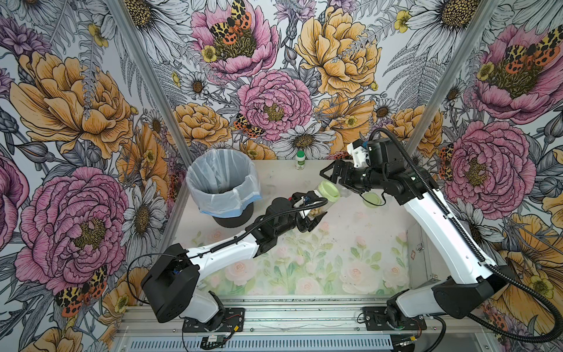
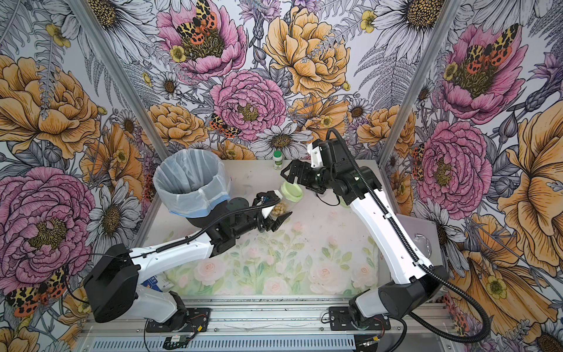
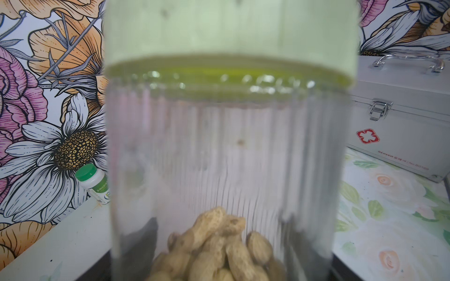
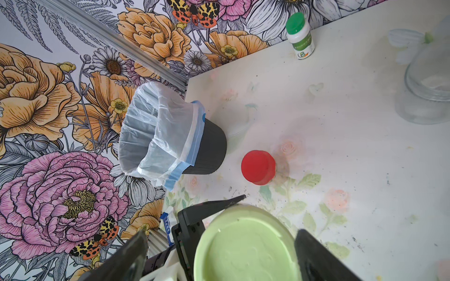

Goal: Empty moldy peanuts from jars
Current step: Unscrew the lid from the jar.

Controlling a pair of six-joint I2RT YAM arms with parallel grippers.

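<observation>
- We see the left gripper [image 1: 316,213] clamped across the ribbed glass body of a jar [image 3: 226,146]. It holds the jar tilted above the table [image 1: 335,253], between the bin [image 1: 224,186] and the right arm.
- The peanuts [image 3: 214,248], in tan shells, lie heaped at the bottom end of this jar. They show through the glass in both top views [image 2: 278,209].
- The pale green lid [image 1: 329,190] is on the jar and points toward the right gripper [image 1: 331,179].
- In the right wrist view the right gripper's jaws stand wide, one either side of the lid [image 4: 246,243]. One finger is just beside the rim and the other is clear of it, so the gripper has hold of nothing.
- A red-lidded jar [image 4: 258,166] stands near the black bin, which has a white liner with a blue edge.
- An open jar [image 4: 428,80] of clear glass stands further along the table, and a loose green lid [image 1: 372,198] lies under the right arm.
- The white bottle [image 4: 300,34] with a green cap stands by the back wall. Its label has a green band and a "B" logo; we cannot read the finer print.
- The grey first-aid case [image 3: 401,116] carries a red cross emblem. The small red print beside it seems to begin "GLosen", and the rest is too blurred for us.
- A blue-and-white packet [image 2: 155,282] lies behind the left arm, its writing illegible.
</observation>
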